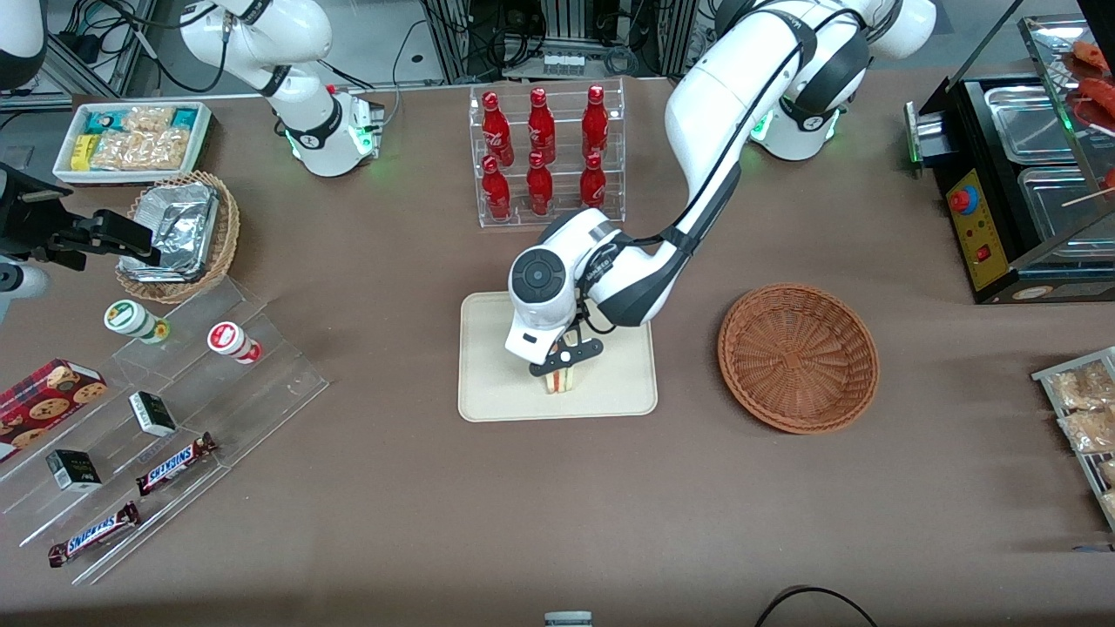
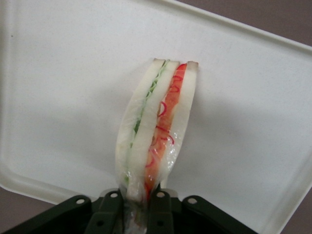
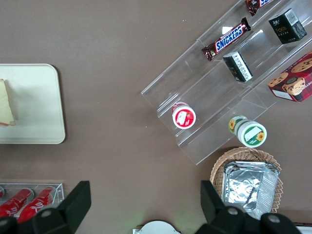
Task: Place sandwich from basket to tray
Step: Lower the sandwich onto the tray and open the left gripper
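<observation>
With its two fingers (image 2: 160,210) pressed against the bread at one end of the wedge, the pincer (image 1: 564,364) is clamped on the sandwich (image 2: 156,126) and holds it over the tray (image 1: 488,392), in the part of the tray nearer the front camera. The wedge stands on edge, its green and red filling layers facing the wrist camera, with the tray's cream surface all around it. Whether its lower edge already touches the tray or hangs just above it I cannot tell for sure; in the front view it looks down or very nearly so.

This reads as the placing step, close to its end: the basket (image 1: 798,357) sits empty on the counter (image 1: 366,488), beside the tray toward the working arm's end, well apart from the sandwich.

The next move calls for a gentle settling onto the tray if there is any gap, then parting the fingers and lifting straight up, so the upright wedge is not dragged or tipped.
</observation>
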Motion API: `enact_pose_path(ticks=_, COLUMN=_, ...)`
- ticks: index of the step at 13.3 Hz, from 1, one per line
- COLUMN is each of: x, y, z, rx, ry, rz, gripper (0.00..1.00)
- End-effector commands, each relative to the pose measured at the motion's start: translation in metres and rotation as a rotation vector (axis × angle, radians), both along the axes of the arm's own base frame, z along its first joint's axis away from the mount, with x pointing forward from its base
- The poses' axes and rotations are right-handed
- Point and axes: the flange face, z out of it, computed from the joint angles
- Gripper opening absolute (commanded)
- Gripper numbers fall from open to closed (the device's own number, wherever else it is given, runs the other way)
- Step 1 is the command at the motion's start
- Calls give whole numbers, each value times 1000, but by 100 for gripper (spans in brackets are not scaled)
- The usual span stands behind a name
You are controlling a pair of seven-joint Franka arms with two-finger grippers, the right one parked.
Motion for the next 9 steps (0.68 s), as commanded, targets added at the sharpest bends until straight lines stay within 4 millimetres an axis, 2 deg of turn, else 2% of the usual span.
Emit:
enact_pose_path(ticks=1, x=3, y=-9, z=1, rx=-12, ry=-44, rz=-1, gripper=100)
enact_pose_path(ticks=5, x=4, y=-11, z=12, rx=-6, ry=-77, rz=-6, gripper=100)
enact_pose_path(ticks=6, x=3, y=-10, z=21, rx=2, ry=-81, rz=-4, gripper=100)
enact_pose_path(ticks=7, x=-6, y=-17, z=27, rx=11, ry=-80, rz=-20, gripper=100)
enact_pose_path(ticks=9, x=-9, y=-19, z=34, rx=11, ry=-82, rz=-22, gripper=100)
